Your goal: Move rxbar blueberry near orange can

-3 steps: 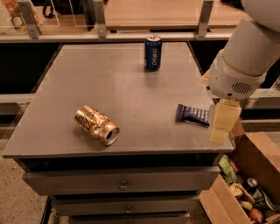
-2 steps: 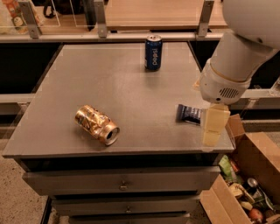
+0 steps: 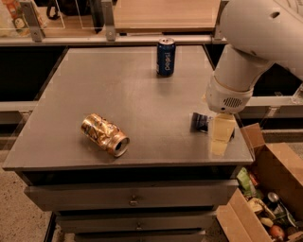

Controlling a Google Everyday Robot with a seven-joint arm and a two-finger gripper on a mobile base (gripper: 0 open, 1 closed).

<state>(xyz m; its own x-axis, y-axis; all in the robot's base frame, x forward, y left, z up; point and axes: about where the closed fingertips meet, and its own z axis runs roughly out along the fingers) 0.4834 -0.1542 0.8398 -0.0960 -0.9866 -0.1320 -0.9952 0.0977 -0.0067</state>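
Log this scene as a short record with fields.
gripper: at the right edge of the table, over the rxbar blueberry, covering part of it
rxbar blueberry: flat on the table, dark end showing left of the gripper
orange can: on its side, front left, far from the bar
Pepsi can: upright, back centre
cardboard box: beside the table, lower right

**Around the Grey Table**

A dark blue Pepsi can (image 3: 165,56) stands upright near the far edge of the grey table (image 3: 118,85); drawers (image 3: 134,201) with small knobs sit under the tabletop; an open cardboard box (image 3: 279,165) of jumbled items rests on the speckled floor (image 3: 19,212) at the right, below the gripper (image 3: 220,142) over the table's front right corner; a wooden counter (image 3: 161,14) runs behind.
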